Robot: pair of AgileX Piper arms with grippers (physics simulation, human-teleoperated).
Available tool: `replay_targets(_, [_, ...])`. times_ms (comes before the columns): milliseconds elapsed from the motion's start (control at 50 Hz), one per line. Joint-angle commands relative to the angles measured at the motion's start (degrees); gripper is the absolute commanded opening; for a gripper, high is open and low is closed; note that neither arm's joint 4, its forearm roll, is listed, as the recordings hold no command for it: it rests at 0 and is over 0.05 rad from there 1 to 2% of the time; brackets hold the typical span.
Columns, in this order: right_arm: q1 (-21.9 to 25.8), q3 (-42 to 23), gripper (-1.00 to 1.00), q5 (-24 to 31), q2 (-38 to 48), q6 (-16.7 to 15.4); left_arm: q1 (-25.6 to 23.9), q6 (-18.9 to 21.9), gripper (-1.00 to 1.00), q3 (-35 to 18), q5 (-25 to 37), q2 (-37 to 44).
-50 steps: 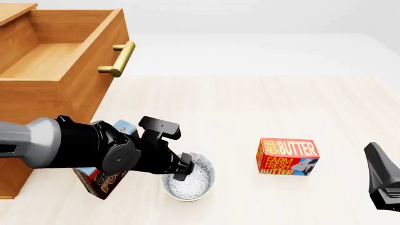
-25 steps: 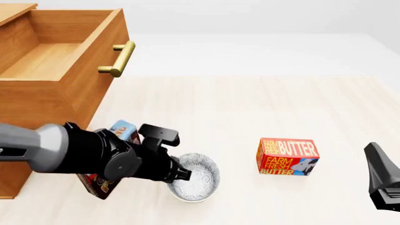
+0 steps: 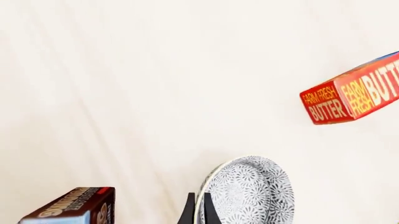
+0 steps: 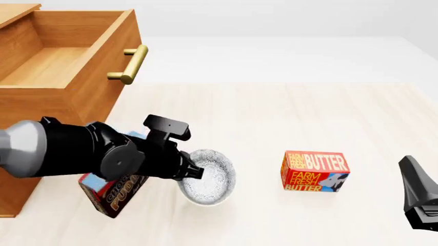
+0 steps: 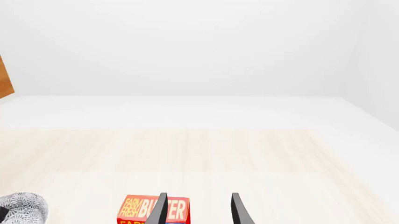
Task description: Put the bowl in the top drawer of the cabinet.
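The patterned white bowl (image 4: 211, 177) hangs tilted just above the table, its rim pinched by my left gripper (image 4: 194, 172), which is shut on it. In the left wrist view the two fingertips (image 3: 189, 211) clamp the rim of the bowl (image 3: 249, 193). The top drawer (image 4: 65, 64) of the cabinet (image 4: 14, 13) stands pulled open at the far left, empty, with its brass handle (image 4: 130, 64) facing right. My right gripper (image 4: 417, 197) rests low at the right edge, open and holding nothing (image 5: 198, 212). The bowl (image 5: 22, 207) shows at its view's corner.
A red butter box (image 4: 315, 170) sits right of the bowl, also visible as the butter box (image 3: 352, 95) from the left wrist and the butter box (image 5: 153, 210) from the right wrist. A dark chocolate pudding box (image 4: 113, 197) stands under my left arm, beside the cabinet front.
My left gripper has risen and drawn slightly left with the bowl, which has come off the table and tipped onto its side. The right arm has not moved.
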Motion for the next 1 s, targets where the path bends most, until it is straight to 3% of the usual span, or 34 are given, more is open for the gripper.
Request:
replay_targets(20, [0.0,0.0,1.0,0.0,0.0,0.0,2.3,1.9,-1.0,-2.0,2.4,-3.1])
replay_targets(140, [0.0,0.0,1.0,0.0,0.0,0.0,1.9,2.5,-1.0,-3.0,3.7,-5.0])
replay_targets(420, [0.0,0.0,1.0,0.0,0.0,0.0,2.7,8.1,-1.0,-6.0,7.9,-9.1])
replay_targets(1000, [0.0,0.0,1.0,0.0,0.0,0.0,1.1,11.3,-1.0,-9.8,13.4,-15.6])
